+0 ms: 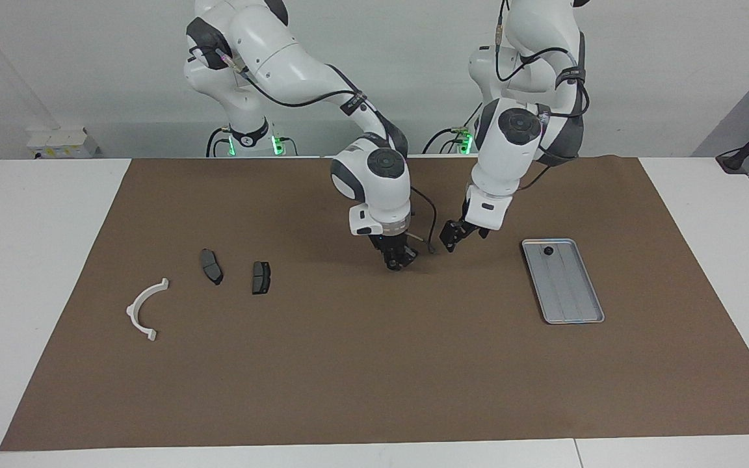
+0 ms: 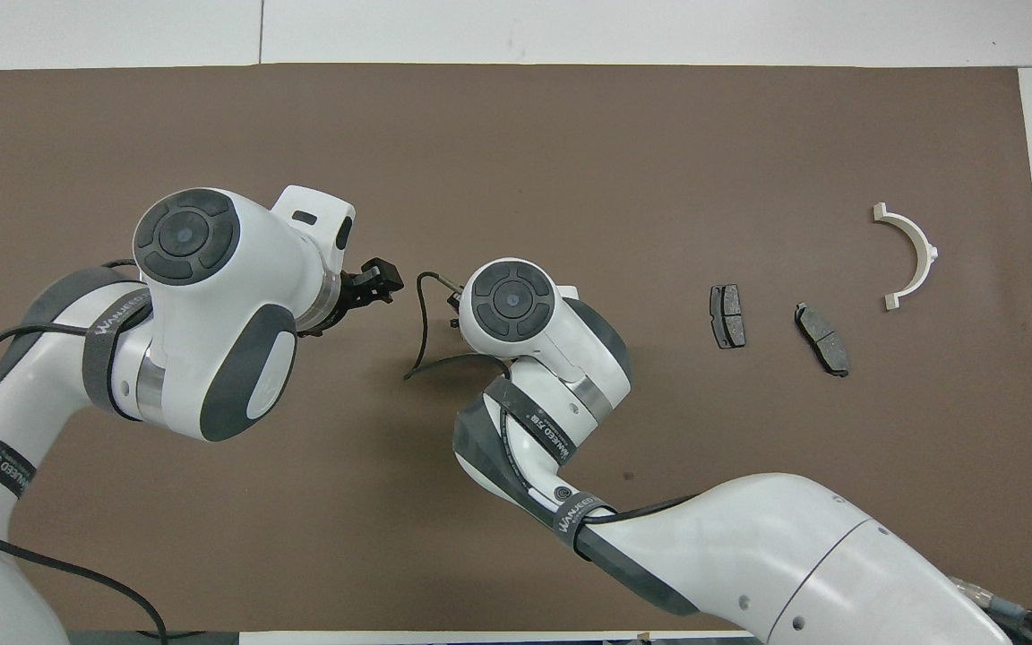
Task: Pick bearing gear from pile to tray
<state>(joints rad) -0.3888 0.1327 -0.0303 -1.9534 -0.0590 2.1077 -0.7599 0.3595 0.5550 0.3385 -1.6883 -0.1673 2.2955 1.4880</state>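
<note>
Tray (image 1: 563, 281) hidden under left arm in overhead view; right tool (image 1: 397, 261) mostly hidden under its own arm.

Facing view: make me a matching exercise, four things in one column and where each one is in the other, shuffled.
1 tray
2 small black round piece
3 white half-ring bracket
4 right gripper

A toward the right arm's end
B in the tray, at its end nearer the robots
C toward the left arm's end
D over the middle of the mat

Pairs: 1-C, 2-B, 3-A, 4-D
</note>
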